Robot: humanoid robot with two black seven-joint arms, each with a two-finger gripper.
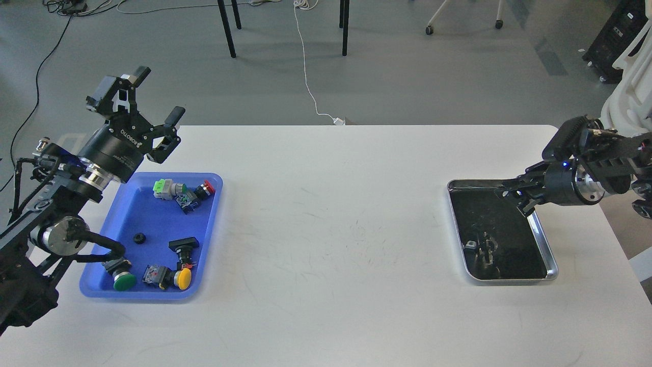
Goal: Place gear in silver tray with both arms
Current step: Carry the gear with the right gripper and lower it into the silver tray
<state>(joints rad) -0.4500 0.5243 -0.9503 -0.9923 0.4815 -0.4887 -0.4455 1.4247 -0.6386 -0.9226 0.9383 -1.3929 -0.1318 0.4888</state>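
Observation:
The gear (139, 237) is a small black toothed ring lying in the blue plastic tray (127, 204) at the left. The silver tray (553, 265) lies at the right of the white table, and its dark bottom holds only reflections. My left gripper (156, 96) is open and empty, raised above the blue tray's far left corner. My right gripper (513, 199) comes in from the right edge and hovers over the silver tray's far right part. Its dark fingers cannot be told apart, and nothing shows in them.
The blue tray also holds several push-button switches: green (124, 281), yellow (183, 278), red (206, 187) and a green-white block (164, 187). The white table (331, 229) spans the view. Chair legs and cables are on the floor beyond its far edge.

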